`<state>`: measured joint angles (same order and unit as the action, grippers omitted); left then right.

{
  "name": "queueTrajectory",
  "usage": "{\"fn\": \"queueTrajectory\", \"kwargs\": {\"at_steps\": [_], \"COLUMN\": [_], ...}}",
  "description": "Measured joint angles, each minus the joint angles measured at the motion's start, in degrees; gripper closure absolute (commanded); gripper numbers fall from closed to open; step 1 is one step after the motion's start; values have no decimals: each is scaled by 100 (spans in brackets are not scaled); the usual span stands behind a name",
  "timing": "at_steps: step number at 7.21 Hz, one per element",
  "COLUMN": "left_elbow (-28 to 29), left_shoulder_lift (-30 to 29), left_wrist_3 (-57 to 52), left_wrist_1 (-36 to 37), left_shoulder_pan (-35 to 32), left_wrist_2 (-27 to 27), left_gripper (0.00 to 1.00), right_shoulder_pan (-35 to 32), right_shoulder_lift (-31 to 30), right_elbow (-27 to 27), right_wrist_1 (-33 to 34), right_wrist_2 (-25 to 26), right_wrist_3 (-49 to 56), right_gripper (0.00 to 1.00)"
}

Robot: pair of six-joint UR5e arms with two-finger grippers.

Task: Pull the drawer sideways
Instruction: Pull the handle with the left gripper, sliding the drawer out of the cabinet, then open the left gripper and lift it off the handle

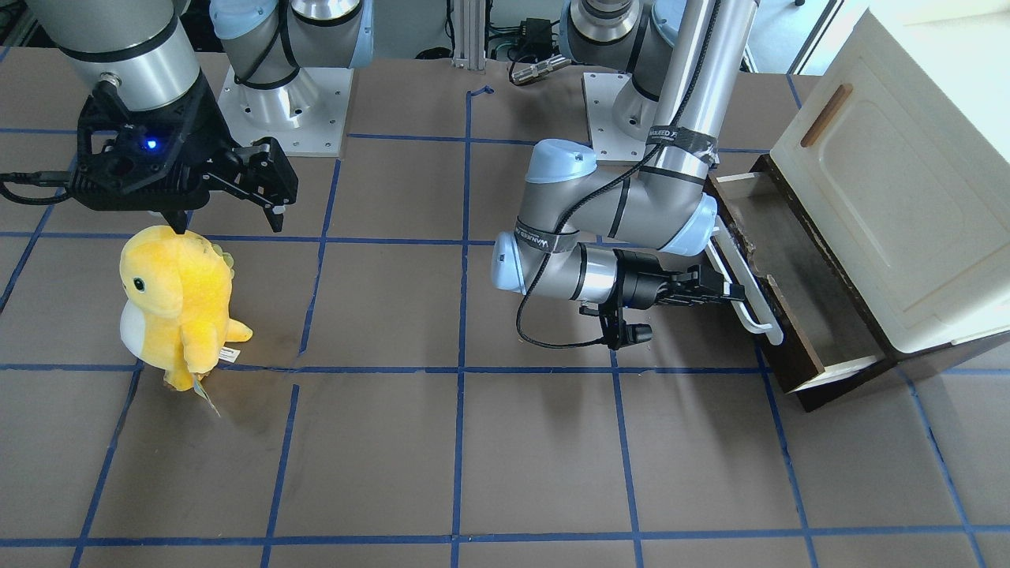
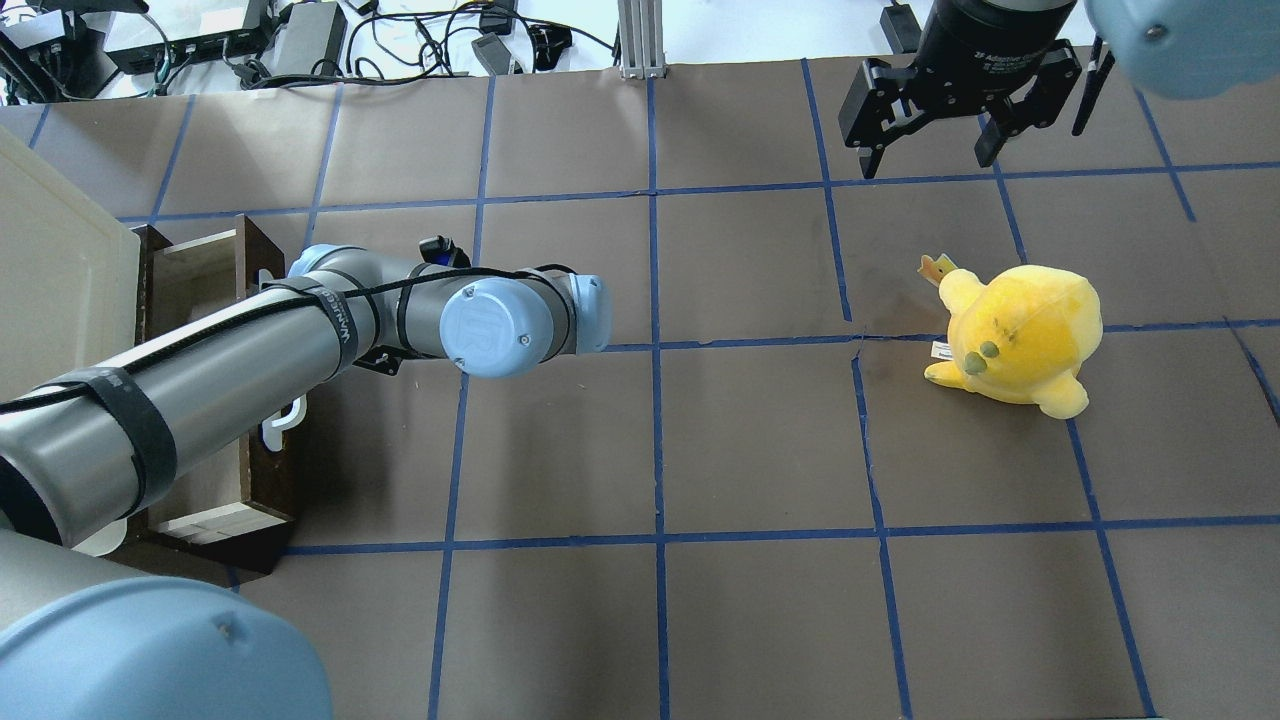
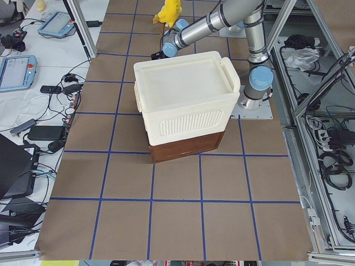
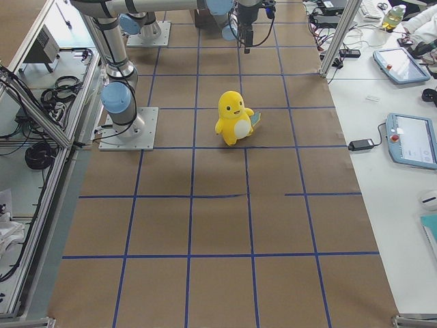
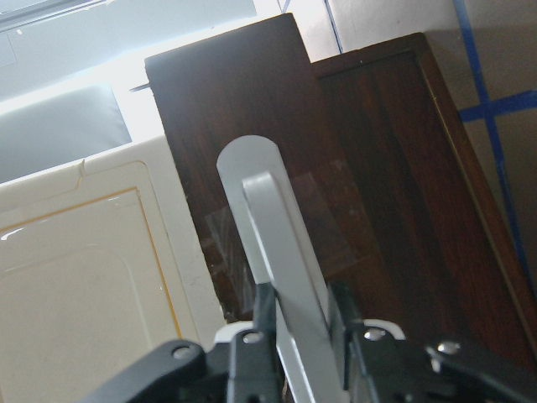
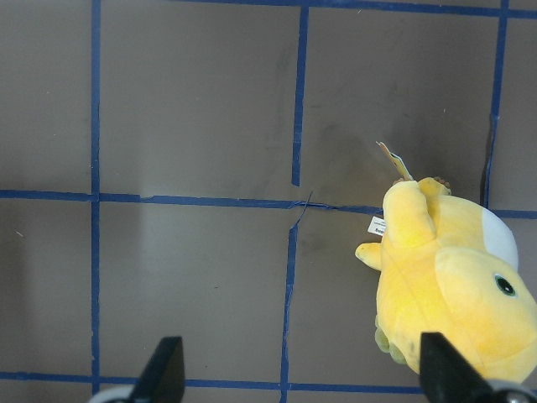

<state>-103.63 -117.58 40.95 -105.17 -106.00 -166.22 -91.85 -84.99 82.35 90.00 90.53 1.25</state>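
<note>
The drawer (image 1: 798, 278) stands pulled out from under the cream cabinet (image 1: 899, 197), with its dark brown front (image 1: 791, 335) and long white bar handle (image 1: 748, 296). My left gripper (image 1: 734, 293) is shut on that handle. In the left wrist view the handle (image 5: 268, 227) runs between the fingers (image 5: 262, 323) of the left gripper (image 5: 302, 315). In the overhead view the drawer (image 2: 205, 290) lies at the left, and the arm hides the gripper. My right gripper (image 1: 229, 225) is open and empty, above a yellow plush toy (image 1: 177, 304).
The plush toy (image 2: 1015, 335) stands upright on the taped brown table, below my right gripper (image 2: 927, 165) (image 6: 302, 374). The cabinet (image 3: 186, 94) has a small brown wooden handle (image 1: 826, 116). Both arm bases stand at the robot's edge of the table.
</note>
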Motion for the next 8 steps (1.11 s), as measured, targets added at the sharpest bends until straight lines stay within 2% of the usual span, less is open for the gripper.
{"fn": "queueTrajectory", "kwargs": {"at_steps": [5, 6, 8], "left_elbow": [27, 130, 595], "left_shoulder_lift": [142, 271, 621], "left_wrist_3": [13, -104, -1027], "left_wrist_1": [60, 64, 117], "left_shoulder_pan": [-130, -210, -247], "left_wrist_2": [171, 398, 1212], "left_gripper": [44, 44, 44], "right_shoulder_pan": [0, 0, 0], "right_shoulder_lift": [0, 0, -1], "right_elbow": [0, 0, 0], "right_wrist_1": [0, 0, 0], "right_wrist_2": [-1, -1, -1], "right_wrist_3": [-1, -1, -2], "right_gripper": [0, 0, 0]}}
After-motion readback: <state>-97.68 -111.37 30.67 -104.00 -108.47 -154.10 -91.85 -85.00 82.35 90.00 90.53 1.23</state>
